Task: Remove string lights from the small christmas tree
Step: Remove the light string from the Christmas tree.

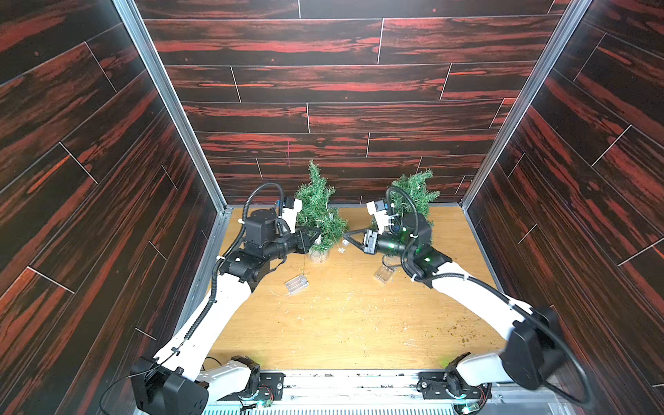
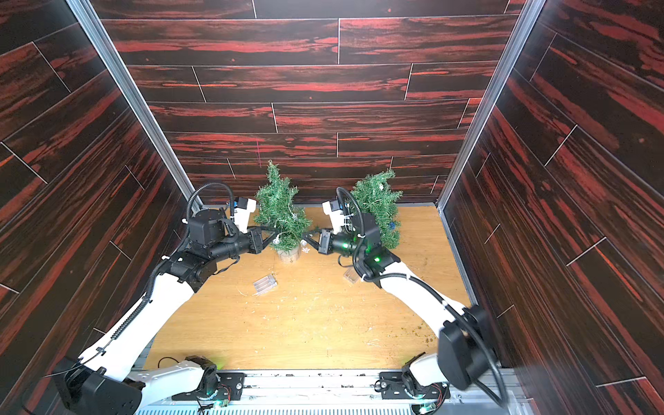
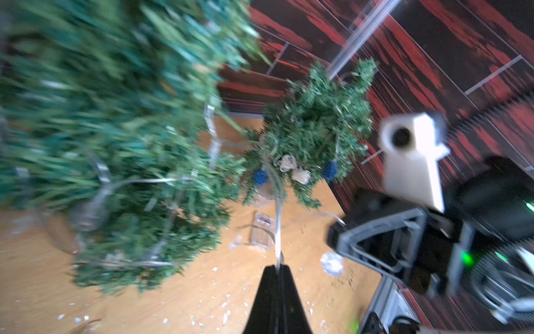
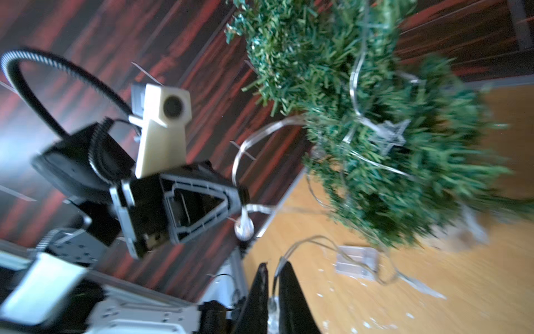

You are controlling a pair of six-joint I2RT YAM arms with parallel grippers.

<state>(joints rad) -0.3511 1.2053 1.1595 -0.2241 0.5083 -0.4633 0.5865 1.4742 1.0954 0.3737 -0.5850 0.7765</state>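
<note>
The left gripper [image 3: 278, 269] has its black fingers pressed flat together on a thin pale wire strand [image 3: 278, 228], the one strung with small silvery stars and balls. One clear ball [image 4: 244, 228] dangles just below the pinch. From there the strand loops into the small green artificial tree [image 1: 318, 215] on its wood-slice foot, near the middle of the far edge of the pale wooden desk [image 1: 341, 323]. It winds through the branches, with a star [image 4: 390, 136] caught among the needles, so I judge most of these lights to be on the tree.

The right gripper [image 4: 274, 264] faces the same tree from the opposite side. Its fingers stand a sliver apart with wire and a small clear bulb between them; whether they bite I cannot tell. That wire trails toward a clear plastic battery box [image 1: 296, 284] lying flat on the desk in front of the tree.

A second clear box [image 1: 384, 275] lies beside the right arm. Behind that arm, toward the far right corner, a second green tree [image 1: 413, 194] carries blue and white woven balls [image 3: 260, 176].

What worries me is that the tree looks light and the wire is wrapped round it. A straight pull would likely drag or tip the tree rather than unwind anything. The slack right-hand hold may let the wire slip. The two grippers are near each other, and the right arm is close in front of the second tree, so a wide swing could knock it.
</note>
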